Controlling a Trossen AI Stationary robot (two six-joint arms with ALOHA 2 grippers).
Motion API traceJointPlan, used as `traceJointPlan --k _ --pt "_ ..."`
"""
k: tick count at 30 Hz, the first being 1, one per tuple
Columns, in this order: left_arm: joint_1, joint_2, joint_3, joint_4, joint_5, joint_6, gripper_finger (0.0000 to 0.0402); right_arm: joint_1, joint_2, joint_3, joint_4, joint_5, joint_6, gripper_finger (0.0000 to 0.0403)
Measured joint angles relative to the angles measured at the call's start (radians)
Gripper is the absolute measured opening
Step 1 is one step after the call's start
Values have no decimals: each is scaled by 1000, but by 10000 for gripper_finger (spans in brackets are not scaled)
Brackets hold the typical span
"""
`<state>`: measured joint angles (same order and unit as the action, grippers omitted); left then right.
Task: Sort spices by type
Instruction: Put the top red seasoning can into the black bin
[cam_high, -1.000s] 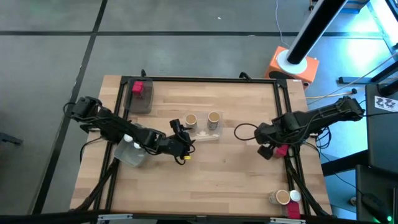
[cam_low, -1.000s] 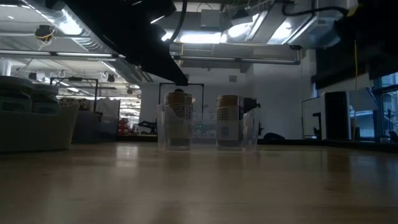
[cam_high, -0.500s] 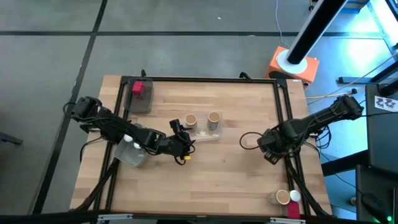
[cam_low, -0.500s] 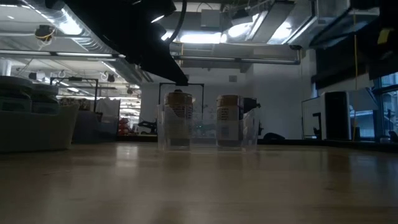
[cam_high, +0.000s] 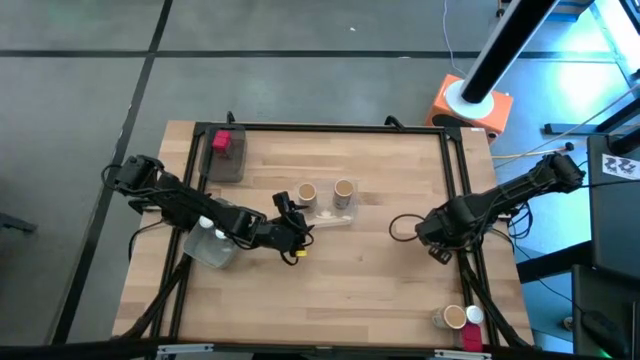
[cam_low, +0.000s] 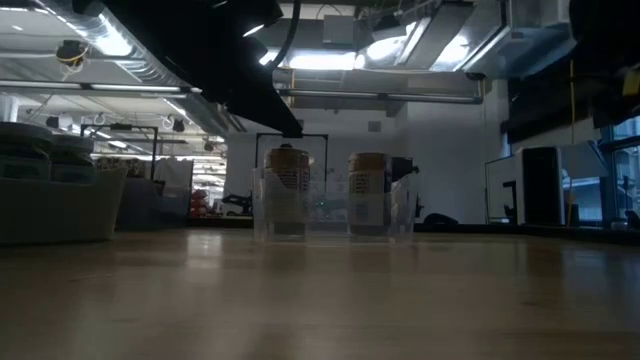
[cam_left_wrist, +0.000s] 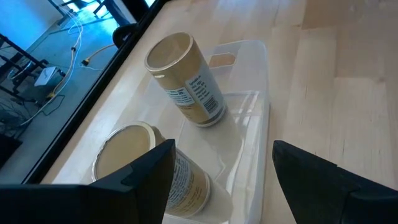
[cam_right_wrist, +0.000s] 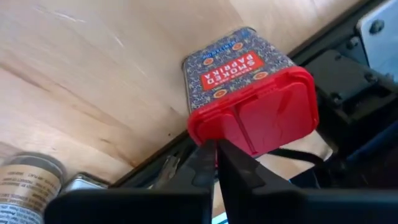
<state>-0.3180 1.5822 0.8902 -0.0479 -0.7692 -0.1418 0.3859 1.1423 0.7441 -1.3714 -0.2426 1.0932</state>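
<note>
Right wrist view: right hand (cam_right_wrist: 216, 163) closed empty, its tips touching the paprika jar (cam_right_wrist: 249, 96).

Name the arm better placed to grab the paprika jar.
Right: the right gripper is at the red lid of the paprika jar; the left gripper hangs open by the tan jars, far off.

two tan spice jars (cam_high: 325, 191) stand in a clear tray (cam_high: 331, 214) at table (cam_high: 380, 290) centre. left hand (cam_high: 297, 240) sits just beside it. right hand (cam_high: 437, 247) is at the table's right edge. a red jar (cam_high: 222, 141) occupies the far-left tray (cam_high: 227, 160).
</note>
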Motion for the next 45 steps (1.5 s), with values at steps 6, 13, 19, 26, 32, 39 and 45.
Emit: traceJointPlan --k 6,13,19,26,32,39,45 --pt "0 0 0 0 0 0 253 0 0 20 44 73 -50 30" --pt "0 0 0 0 0 3 253 0 3 74 156 212 -135 17" --pt "0 0 0 -1 0 4 253 0 3 75 325 301 -241 17" --pt "0 0 0 -1 0 4 253 0 3 76 410 362 -298 17" --pt "0 0 0 -1 0 4 253 -1 3 76 484 406 -402 17" --pt "0 0 0 0 0 4 253 -13 3 77 511 359 -473 18" --pt "0 0 0 -1 0 4 253 -81 2 77 469 299 -470 84"
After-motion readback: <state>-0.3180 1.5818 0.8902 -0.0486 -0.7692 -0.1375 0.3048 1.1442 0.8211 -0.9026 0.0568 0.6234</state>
